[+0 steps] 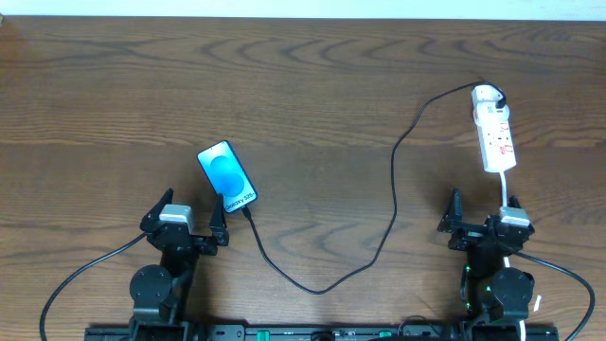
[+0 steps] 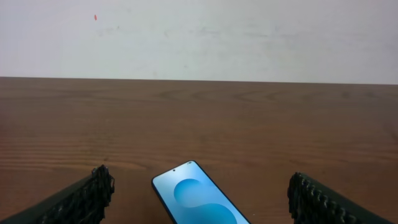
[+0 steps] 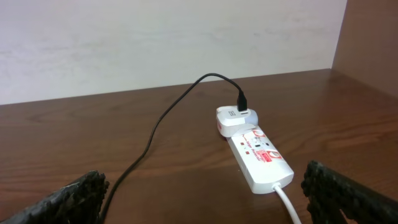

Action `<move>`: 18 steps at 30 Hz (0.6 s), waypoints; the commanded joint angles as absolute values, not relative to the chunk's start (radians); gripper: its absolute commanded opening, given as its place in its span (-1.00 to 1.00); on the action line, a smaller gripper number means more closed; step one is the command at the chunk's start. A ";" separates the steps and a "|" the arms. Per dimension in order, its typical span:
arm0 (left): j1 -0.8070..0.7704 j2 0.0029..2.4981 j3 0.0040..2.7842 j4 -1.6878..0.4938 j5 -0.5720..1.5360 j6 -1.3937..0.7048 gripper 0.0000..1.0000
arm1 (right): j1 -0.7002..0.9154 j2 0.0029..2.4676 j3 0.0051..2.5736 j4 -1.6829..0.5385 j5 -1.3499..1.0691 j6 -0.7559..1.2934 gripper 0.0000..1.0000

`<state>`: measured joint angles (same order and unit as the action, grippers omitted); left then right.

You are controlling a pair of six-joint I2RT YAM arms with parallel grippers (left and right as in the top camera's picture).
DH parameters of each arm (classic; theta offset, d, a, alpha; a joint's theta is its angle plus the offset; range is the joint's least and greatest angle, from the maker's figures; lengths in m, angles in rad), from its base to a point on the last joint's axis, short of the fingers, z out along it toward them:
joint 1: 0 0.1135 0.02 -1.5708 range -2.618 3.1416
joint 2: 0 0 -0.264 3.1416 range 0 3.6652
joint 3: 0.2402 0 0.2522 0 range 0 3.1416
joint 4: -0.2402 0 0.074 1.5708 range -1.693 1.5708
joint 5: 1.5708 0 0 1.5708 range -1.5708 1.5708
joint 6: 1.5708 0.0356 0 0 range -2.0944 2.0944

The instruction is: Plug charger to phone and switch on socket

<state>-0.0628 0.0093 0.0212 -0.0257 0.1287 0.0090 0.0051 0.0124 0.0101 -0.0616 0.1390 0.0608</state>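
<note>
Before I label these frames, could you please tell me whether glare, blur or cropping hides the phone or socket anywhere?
Overhead: even light, phone and socket sharp, no glare. Left wrist: phone screen clear, but cropped by the bottom edge. Right wrist: socket and charger sharp; a faint sheen on the table.

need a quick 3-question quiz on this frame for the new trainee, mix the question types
1. True or false: the left gripper is shut on the phone.
2. Where does the charger cable meet the power strip? A) at a white adapter on its far end B) at its white-cord end C) nowhere, it lies loose
3. Fill in: the power strip lies ahead of the ___ gripper.
Key: 1 false, its jaws are open and the phone lies on the table; 2 A; 3 right, the right gripper.
</note>
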 commanded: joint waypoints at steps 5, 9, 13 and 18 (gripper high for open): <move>-0.064 0.003 0.004 -0.060 0.149 0.026 0.82 | 0.015 0.005 0.006 -0.060 0.147 0.074 0.99; -0.064 0.003 0.004 -0.060 0.149 0.026 0.83 | 0.015 0.005 0.006 -0.060 0.147 0.074 0.99; -0.064 0.003 0.004 -0.060 0.149 0.026 0.84 | 0.015 0.005 0.006 -0.060 0.147 0.074 0.98; -0.064 0.003 0.004 -0.060 0.149 0.026 0.83 | 0.015 0.005 0.006 -0.060 0.147 0.074 0.98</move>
